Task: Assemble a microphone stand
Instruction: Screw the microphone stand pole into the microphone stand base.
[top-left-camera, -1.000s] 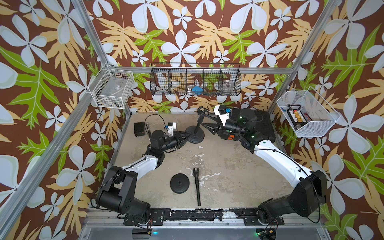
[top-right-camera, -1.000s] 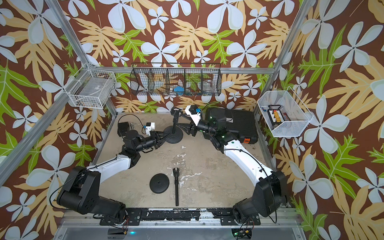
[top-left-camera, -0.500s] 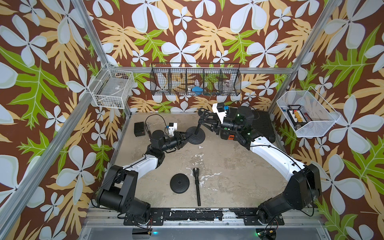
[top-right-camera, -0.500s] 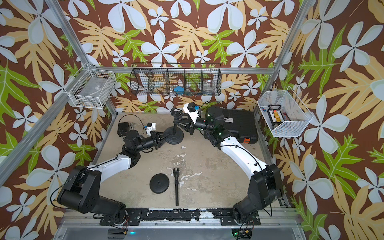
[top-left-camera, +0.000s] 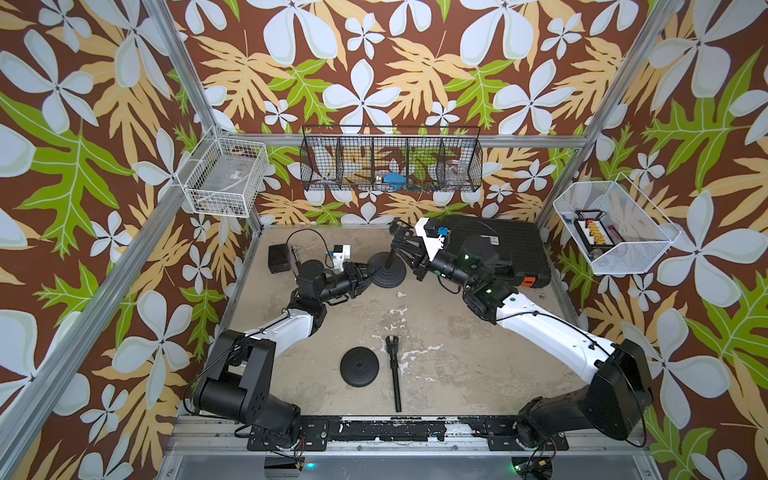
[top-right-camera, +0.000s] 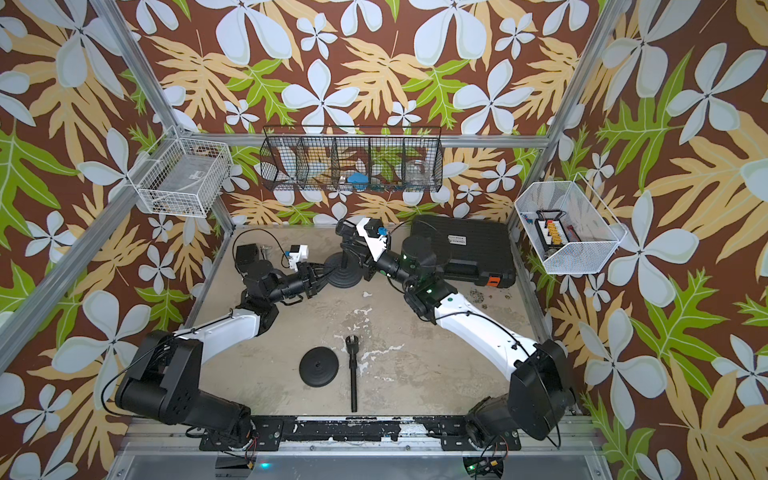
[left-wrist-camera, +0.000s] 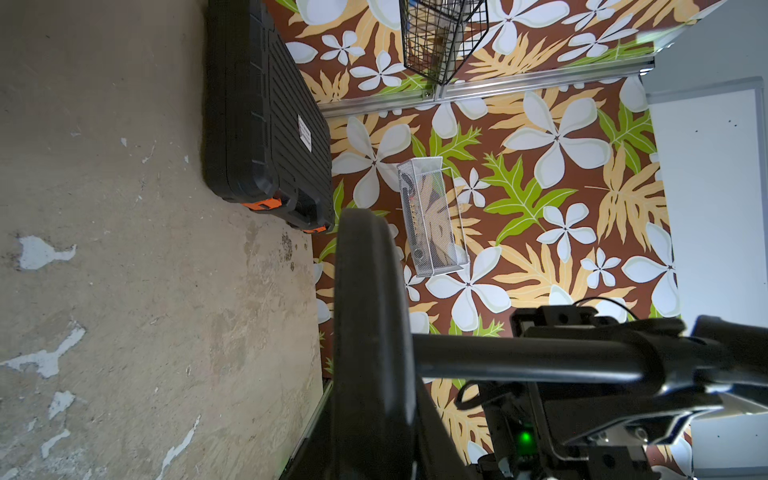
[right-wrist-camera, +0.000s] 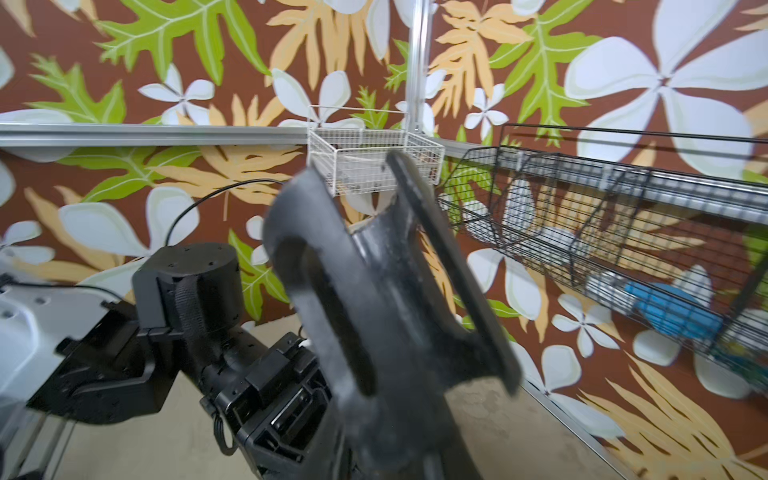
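A round black base (top-left-camera: 388, 271) is held in the air over the back of the table with a thin pole (top-left-camera: 390, 255) upright in it and a mic clip (top-left-camera: 397, 226) on top. My left gripper (top-left-camera: 366, 272) is shut on the base's left rim; the left wrist view shows the base (left-wrist-camera: 370, 332) edge-on and the pole (left-wrist-camera: 519, 357) running off it. My right gripper (top-left-camera: 402, 248) is shut on the pole's upper part just under the clip (right-wrist-camera: 374, 270), which looms blurred in the right wrist view. A second base (top-left-camera: 358, 367) and second pole (top-left-camera: 395, 376) lie flat near the front.
A black tool case (top-left-camera: 498, 245) lies at the back right, under the right arm. A small black box (top-left-camera: 279, 257) sits at the back left. On the walls hang a white wire basket (top-left-camera: 224, 178), a black wire basket (top-left-camera: 390, 164) and a white mesh basket (top-left-camera: 611, 226).
My right gripper has moved left to the upright pole and closed round it. The left gripper has kept its hold on the base and has not moved.
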